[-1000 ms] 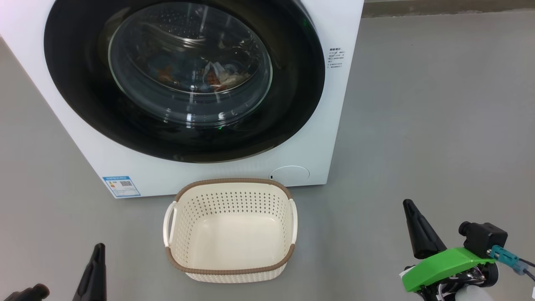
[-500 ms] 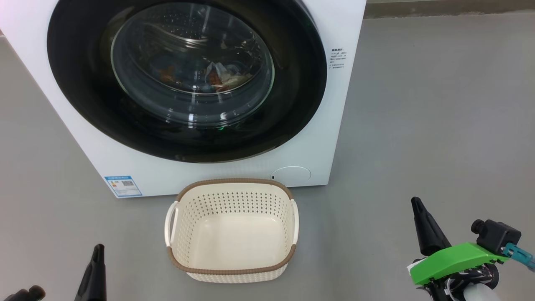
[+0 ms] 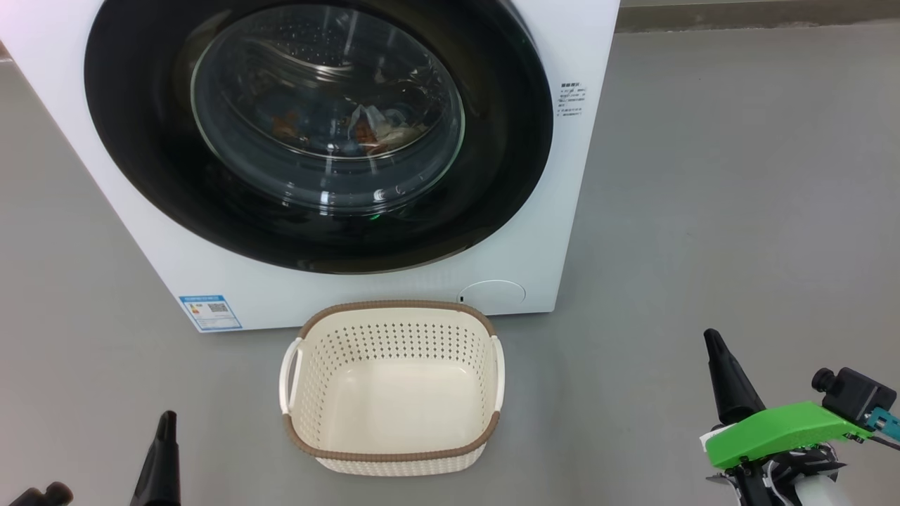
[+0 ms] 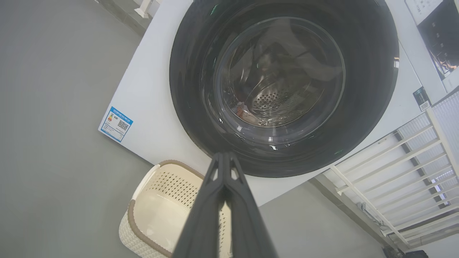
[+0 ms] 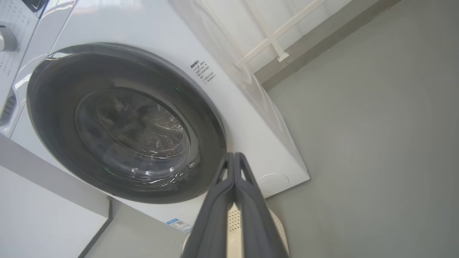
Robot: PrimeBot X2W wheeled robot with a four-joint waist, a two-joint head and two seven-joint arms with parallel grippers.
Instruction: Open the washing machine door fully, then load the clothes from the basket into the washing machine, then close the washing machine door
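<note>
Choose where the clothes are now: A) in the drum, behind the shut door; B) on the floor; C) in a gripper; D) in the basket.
A: the clothes show through the glass of the shut door, and the basket holds nothing.

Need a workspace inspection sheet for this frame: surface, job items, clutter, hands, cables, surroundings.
Surface: smooth grey floor.
Job's things: washing machine door shut; clothes inside, seen through its glass; basket empty, on the floor before the washing machine.
Clutter: nothing seen.
Hands: left hand shut, low at left; right hand shut, low at right; both hold nothing and are apart from the basket.
Cables: thin cable off a teal plug by the right wrist.
Surroundings: white railing beside the machine; blue label on its front.
</note>
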